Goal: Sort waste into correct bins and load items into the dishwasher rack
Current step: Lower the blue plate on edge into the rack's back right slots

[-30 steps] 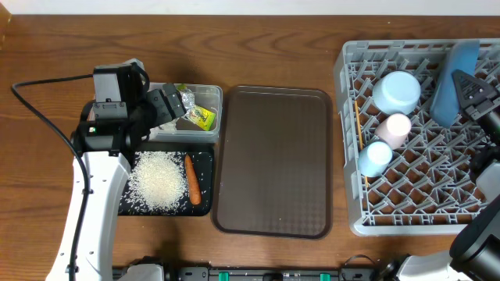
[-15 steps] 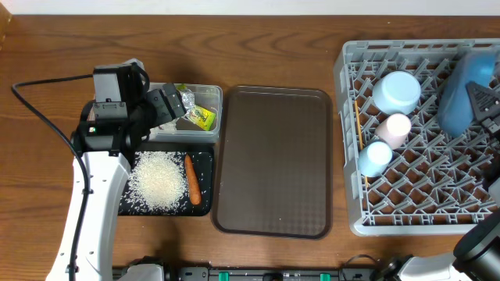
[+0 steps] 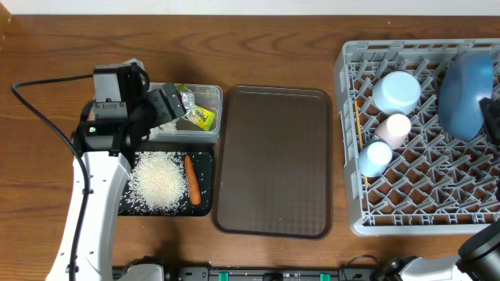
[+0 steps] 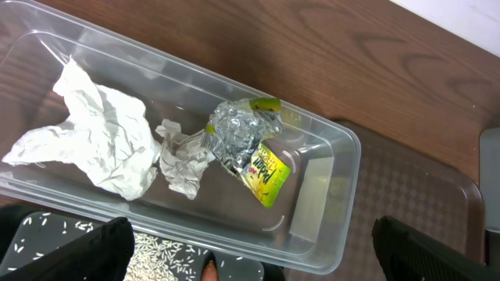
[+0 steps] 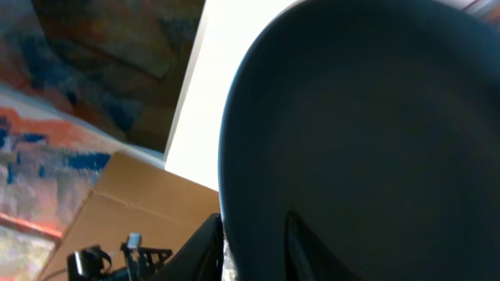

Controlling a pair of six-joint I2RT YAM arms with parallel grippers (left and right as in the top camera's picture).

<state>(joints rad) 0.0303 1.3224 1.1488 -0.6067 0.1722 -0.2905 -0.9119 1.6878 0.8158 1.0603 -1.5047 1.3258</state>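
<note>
The dark blue plate (image 3: pixel 466 94) leans on edge at the right of the dishwasher rack (image 3: pixel 351 140). The plate (image 5: pixel 359 133) fills the right wrist view; my right gripper (image 5: pixel 251 238) straddles its rim, open, with a sliver of gap at the left finger (image 5: pixel 209 246). In the rack also sit the bowl (image 3: pixel 397 91), pink cup (image 3: pixel 396 127) and light blue cup (image 3: pixel 376 156). My left gripper (image 4: pixel 250 261) hangs open and empty over the clear tub (image 4: pixel 336 148), which holds napkins (image 4: pixel 101 144), foil (image 4: pixel 238 133) and the wrapper (image 4: pixel 266 172). Rice (image 3: pixel 160 179) and the carrot (image 3: pixel 192 179) lie in the black tray (image 3: pixel 205 156).
A flat brown serving tray (image 3: pixel 273 160) lies between the bins and the rack. A black cable (image 3: pixel 35 117) loops across the table left of my left arm. The rack runs off the right side of the overhead view.
The plate has tipped from nearly edge-on to leaning back, showing more of its face. My right gripper has loosened on it and drawn toward the right edge. The left arm stays still.
</note>
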